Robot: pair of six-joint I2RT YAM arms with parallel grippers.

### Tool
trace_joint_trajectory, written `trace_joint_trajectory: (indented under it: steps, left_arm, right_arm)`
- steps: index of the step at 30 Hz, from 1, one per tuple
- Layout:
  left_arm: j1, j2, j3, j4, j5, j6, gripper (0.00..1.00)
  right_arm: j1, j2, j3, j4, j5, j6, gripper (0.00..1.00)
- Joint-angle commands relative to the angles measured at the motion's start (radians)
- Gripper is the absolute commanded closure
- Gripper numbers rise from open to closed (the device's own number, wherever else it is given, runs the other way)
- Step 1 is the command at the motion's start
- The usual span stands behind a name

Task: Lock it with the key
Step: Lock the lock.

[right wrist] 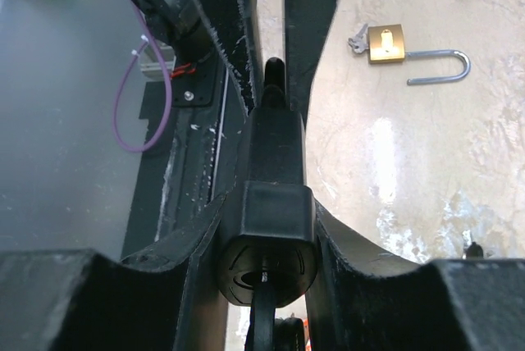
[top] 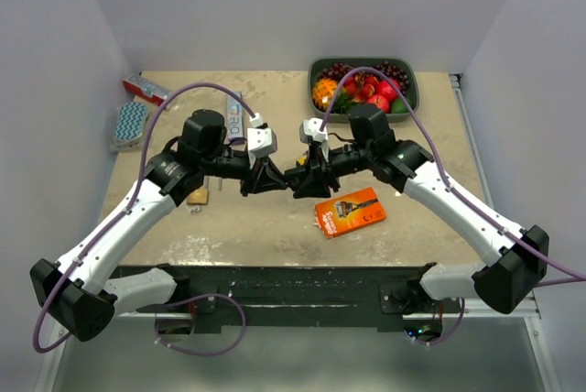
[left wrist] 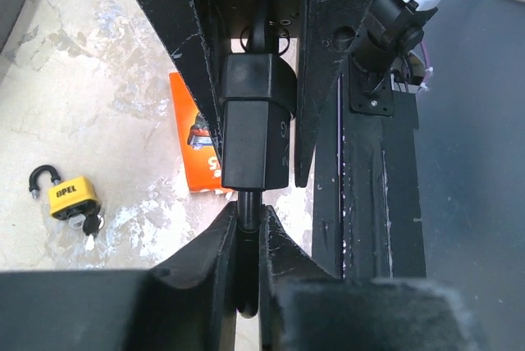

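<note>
**Black padlock held in the air between 2 arms**

At the table's (top: 256,236) far left lie a toothpaste box (top: 146,90) and a blue-and-white pack (top: 130,123), with a white tube (top: 236,115) a little to their right. The left wrist view also shows a yellow padlock (left wrist: 70,195) with a black shackle lying on the table, its keys beside it.

The left gripper (left wrist: 249,213) reaches in toward the middle with its jaws opening around the thin shackle (right wrist: 275,80) of the black padlock (left wrist: 254,121). That padlock hangs above the table at the centre, lying lengthwise between the 2 grippers. Whether its shackle is pressed home I cannot tell.

The right gripper (right wrist: 276,203) meets it from the other side, its fingers pressed against both flanks of the lock body and grasping it. A key (right wrist: 262,318) with a black head sits in the keyway at the body's end, toward the right gripper's palm.

The right wrist view shows a brass padlock (right wrist: 390,43) with a silver shackle swung out, lying on the table with keys at its base. An orange packet (top: 350,212) lies on the table just right of centre. A dark bowl (top: 312,71) of fruit stands at the far edge on the right.
</note>
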Motion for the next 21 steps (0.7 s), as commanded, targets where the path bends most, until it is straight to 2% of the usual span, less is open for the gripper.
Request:
trace_joint_trajectory:
  steps: [1, 4, 11, 13, 15, 17, 21]
  left_arm:
    - [0.007, -0.012, 0.071, 0.079, -0.017, -0.011, 0.64]
    - [0.123, -0.049, 0.002, 0.051, 0.069, 0.009, 0.47]
    - [0.208, -0.135, -0.057, 0.003, 0.087, 0.066, 0.35]
    - [0.208, -0.149, -0.073, 0.012, 0.104, 0.051, 0.34]
    - [0.208, -0.166, -0.114, 0.101, 0.139, 0.001, 0.35]
    - [0.208, -0.196, -0.172, 0.258, 0.147, -0.121, 0.37]
    - [0.208, -0.225, -0.229, 0.456, 0.162, -0.282, 0.42]
  right_arm:
    - [0.007, -0.002, 0.021, 0.122, -0.039, 0.107, 1.0]
    - [-0.036, -0.018, 0.009, 0.191, -0.051, 0.2, 1.0]
    - [-0.059, -0.045, 0.007, 0.285, -0.065, 0.295, 1.0]
    - [-0.063, -0.055, -0.002, 0.314, -0.073, 0.349, 1.0]
    - [-0.062, -0.064, -0.014, 0.384, -0.091, 0.416, 1.0]
    - [-0.063, -0.073, -0.017, 0.44, -0.1, 0.467, 1.0]
    - [-0.063, -0.085, -0.014, 0.472, -0.106, 0.499, 1.0]
